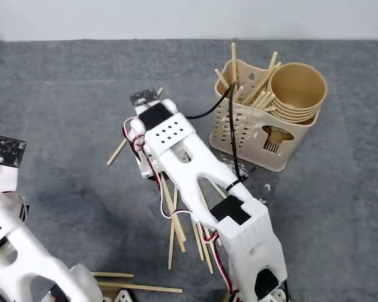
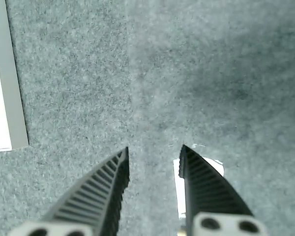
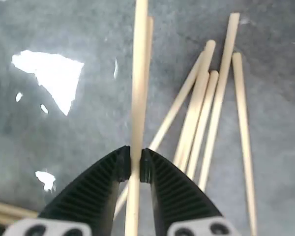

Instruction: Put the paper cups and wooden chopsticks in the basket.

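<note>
The right arm [image 1: 195, 170] stretches forward from the table's near edge, its wrist tipped down over the scattered chopsticks [image 1: 176, 229]. The left arm [image 1: 19, 258] is low at the near left corner. The basket [image 1: 252, 135] stands just beyond the right arm, holding stacked paper cups [image 1: 297, 88] and several sticks. The right gripper [image 3: 134, 160] pinches one chopstick [image 3: 139, 73] (it runs straight out past the fingertips), with others lying just beside it. The left gripper [image 2: 154, 152] is spread over grey carpet [image 2: 211, 73].
</note>
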Robot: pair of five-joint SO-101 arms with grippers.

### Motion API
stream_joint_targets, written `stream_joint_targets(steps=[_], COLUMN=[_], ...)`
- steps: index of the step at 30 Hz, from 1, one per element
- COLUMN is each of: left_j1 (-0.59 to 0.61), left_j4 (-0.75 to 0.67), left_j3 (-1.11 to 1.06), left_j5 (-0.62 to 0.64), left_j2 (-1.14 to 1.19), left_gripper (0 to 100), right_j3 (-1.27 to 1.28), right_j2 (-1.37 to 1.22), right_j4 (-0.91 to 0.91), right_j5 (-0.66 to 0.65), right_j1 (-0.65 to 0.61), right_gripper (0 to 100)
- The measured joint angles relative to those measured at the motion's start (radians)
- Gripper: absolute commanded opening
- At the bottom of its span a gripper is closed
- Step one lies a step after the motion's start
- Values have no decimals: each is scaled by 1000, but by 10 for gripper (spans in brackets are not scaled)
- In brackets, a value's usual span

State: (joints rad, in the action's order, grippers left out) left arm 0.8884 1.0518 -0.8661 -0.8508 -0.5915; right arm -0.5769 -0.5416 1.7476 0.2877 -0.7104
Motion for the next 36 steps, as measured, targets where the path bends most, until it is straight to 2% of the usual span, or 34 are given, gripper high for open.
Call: stream_joint_targets(steps=[8,16,24,32,36], left_j1=[0,0,0,0,0], left_j4=[0,0,0,0,0], left_j3=[0,0,0,0,0], left_j5=[0,0,0,0,0], left_j2=[0,0,0,0,0], left_gripper=[159,159,159,159,159], right_j3=[-17,-23,-23,-21,74], right_j2=[278,543,743,789,815], right_j4=[3,-9,-279,-582,-709], right_j5=[-84,-206,-302,-308,-308], right_j1=[52,164,304,450,500], right_gripper=[8,8,8,8,8])
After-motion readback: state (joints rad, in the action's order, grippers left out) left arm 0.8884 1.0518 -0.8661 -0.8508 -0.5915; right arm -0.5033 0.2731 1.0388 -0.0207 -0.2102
